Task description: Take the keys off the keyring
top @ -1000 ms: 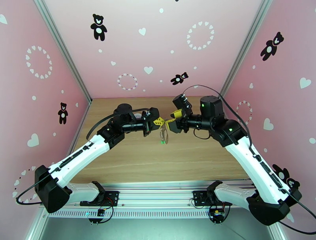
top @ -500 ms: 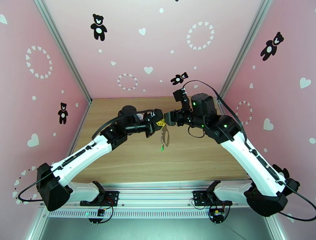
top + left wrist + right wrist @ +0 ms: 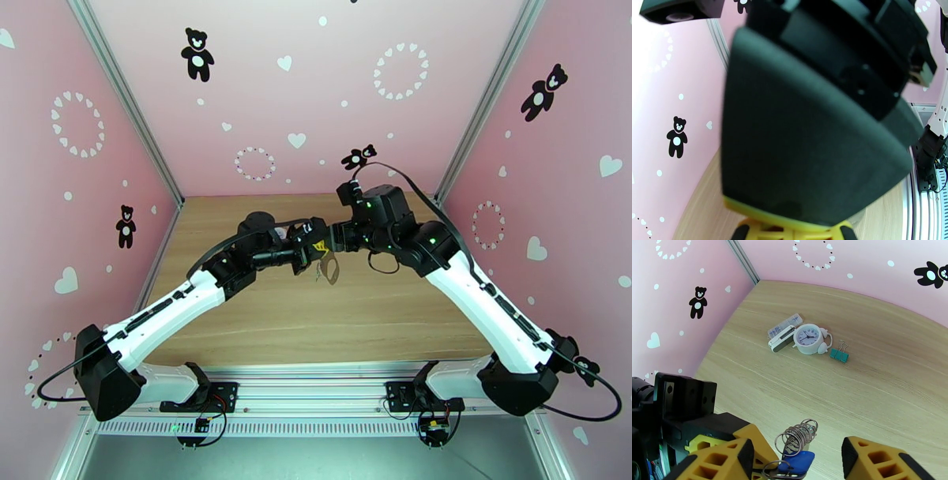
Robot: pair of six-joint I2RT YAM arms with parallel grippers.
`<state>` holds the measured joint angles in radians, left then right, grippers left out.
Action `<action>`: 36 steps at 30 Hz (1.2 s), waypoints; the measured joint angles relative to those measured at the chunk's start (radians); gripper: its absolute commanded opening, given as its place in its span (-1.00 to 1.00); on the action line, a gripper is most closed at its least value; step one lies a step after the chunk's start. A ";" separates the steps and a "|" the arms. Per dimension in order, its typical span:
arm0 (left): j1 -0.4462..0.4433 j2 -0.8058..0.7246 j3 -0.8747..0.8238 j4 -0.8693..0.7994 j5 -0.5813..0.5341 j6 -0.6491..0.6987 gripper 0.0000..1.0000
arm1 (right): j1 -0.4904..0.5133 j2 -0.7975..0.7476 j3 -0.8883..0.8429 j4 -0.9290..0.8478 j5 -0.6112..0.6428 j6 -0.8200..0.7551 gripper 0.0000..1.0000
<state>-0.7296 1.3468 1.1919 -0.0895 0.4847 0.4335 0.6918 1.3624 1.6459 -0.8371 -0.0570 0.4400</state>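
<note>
Above the middle of the light wooden desk (image 3: 261, 331), nearer its far edge than its near one, the two arms meet tip to tip. The left gripper (image 3: 317, 248) is pressed together, and the keyring (image 3: 329, 271), a grey strap loop with small silvery metal rings, dangles from it clear of the desk, so it is most likely pinched there. The exact point of the pinch is hidden.

From the right wrist, the right gripper (image 3: 797, 445) stands spread and pinches nothing. A coil of silvery metal rings (image 3: 798, 435) rises in the gap between its yellow fingers. The small blue-headed key (image 3: 800, 462) lies just below that coil, closer to the finger on the left of that view than to the other.

The keyring's long axis runs downward from the left pinch, across the line on which the right fingers would close. The right arm is both the free one and the nearer one to the key. Closing would probably catch the blue head, though it could catch the rings too.

A round white alarm clock (image 3: 809, 338), a teal binder clip (image 3: 839, 354) and a small clear case (image 3: 784, 331) lie toward the desk's far left corner, well apart from the grippers.
</note>
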 measured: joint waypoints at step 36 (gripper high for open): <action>-0.006 -0.006 -0.060 0.113 -0.023 -0.050 -1.00 | 0.000 -0.051 -0.044 0.002 0.021 0.049 -0.39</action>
<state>-0.7353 1.3403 1.1320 0.0235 0.4622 0.3836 0.6914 1.3113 1.6020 -0.8352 -0.0364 0.4889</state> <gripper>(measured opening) 0.049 0.297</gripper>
